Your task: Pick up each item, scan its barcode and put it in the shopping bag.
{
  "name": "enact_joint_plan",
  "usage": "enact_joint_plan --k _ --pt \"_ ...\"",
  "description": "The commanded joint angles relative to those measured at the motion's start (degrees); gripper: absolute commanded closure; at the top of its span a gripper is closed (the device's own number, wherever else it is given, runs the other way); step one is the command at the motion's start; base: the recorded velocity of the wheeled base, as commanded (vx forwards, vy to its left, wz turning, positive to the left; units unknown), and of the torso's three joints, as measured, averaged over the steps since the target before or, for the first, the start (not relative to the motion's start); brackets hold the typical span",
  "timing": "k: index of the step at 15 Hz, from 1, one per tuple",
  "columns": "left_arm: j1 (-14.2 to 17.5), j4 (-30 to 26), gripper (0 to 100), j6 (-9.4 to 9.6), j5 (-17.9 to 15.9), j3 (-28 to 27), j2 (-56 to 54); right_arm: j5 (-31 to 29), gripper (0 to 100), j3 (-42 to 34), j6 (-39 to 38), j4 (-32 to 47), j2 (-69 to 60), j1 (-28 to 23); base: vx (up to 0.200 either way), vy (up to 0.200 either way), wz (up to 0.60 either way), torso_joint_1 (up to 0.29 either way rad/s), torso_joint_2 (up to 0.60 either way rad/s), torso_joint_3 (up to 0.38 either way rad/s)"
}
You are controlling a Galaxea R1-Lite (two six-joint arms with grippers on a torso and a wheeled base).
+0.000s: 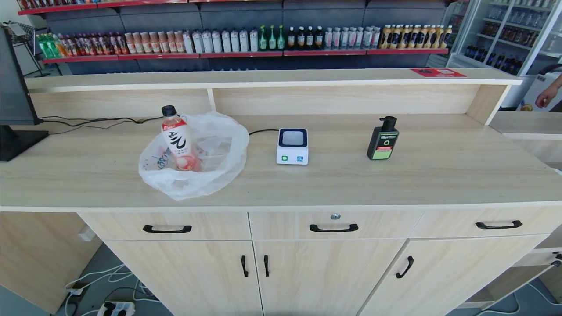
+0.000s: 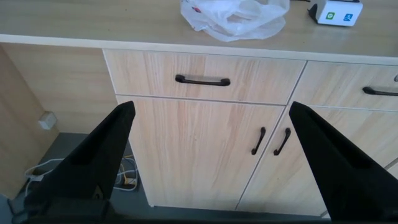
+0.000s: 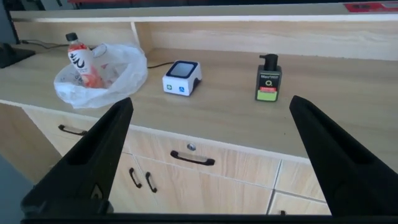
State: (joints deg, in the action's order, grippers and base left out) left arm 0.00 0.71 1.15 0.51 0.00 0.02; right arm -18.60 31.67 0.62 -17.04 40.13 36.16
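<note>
The scanner (image 1: pixel 292 146) sits near the middle of the counter (image 1: pixel 351 184). Left of the scanner lies the shopping bag (image 1: pixel 228 151), with a drink bottle (image 1: pixel 178 138) standing tilted inside it. Right of the scanner, well apart, stands a pump bottle (image 1: pixel 383 138).

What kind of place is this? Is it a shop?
Most likely a small shop, seen at its checkout counter. Behind it stand shelves of drink bottles, and on it sit a barcode scanner and a shopping bag.
</note>
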Motion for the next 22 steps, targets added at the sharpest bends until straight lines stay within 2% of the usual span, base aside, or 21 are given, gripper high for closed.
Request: enact_joint_plan --k 1,4,5,6,7,10,11,14,16,19,22 --pt "0.00 0.00 0 0.00 0.02 0.00 -0.02 2.34 0 6.82 -1.94 -2.82 12.69 -11.02 0.200 0.000 0.00 0.002 0.00 0.002" --pt "0.00 0.08 0 0.17 0.02 0.00 -0.02 11.22 0 7.09 -0.45 -9.76 20.51 -21.83 0.133 0.000 0.00 -0.002 0.00 0.003" --pt "0.00 0.08 0 0.17 0.02 0.00 -0.02 14.03 0 5.42 0.35 -10.03 21.13 -24.64 0.000 0.000 0.00 0.000 0.00 0.000" --pt "0.00 0.08 0 0.17 0.02 0.00 -0.02 20.18 0 1.11 2.98 -11.26 23.24 -30.80 0.000 0.000 0.00 0.000 0.00 0.000" --pt "0.00 0.08 0 0.17 0.02 0.00 -0.02 23.26 0 -1.61 3.42 -15.04 26.05 -33.70 0.000 0.000 0.00 0.000 0.00 0.000" --pt "0.00 0.08 0 0.08 0.02 0.00 -0.02 27.04 0 -2.40 2.37 -43.69 45.12 -38.35 0.000 0.000 0.00 0.000 0.00 0.000" --pt "0.00 0.08 0 0.00 0.02 0.00 -0.02 28.01 0 -2.58 2.37 -49.75 49.96 -39.59 0.000 0.000 0.00 0.000 0.00 0.000" --pt "0.00 0.08 0 0.00 0.02 0.00 -0.02 29.24 0 -2.32 1.75 -56.70 58.57 -43.19 0.000 0.000 0.00 0.000 0.00 0.000" --pt "0.00 0.08 0 0.00 0.02 0.00 -0.02 30.38 0 1.02 -0.01 -63.64 65.69 -43.19 0.000 0.000 0.00 0.000 0.00 0.000" --pt "0.00 0.08 0 0.26 0.02 0.00 -0.02 31.52 0 6.03 -0.36 -64.34 72.72 -43.19 0.000 0.000 0.00 0.000 0.00 0.000" --pt "0.00 0.08 0 0.70 0.02 0.00 -0.02 33.28 0 15.53 -0.80 -64.08 80.45 -42.75 0.000 0.000 0.00 0.000 0.00 0.000"
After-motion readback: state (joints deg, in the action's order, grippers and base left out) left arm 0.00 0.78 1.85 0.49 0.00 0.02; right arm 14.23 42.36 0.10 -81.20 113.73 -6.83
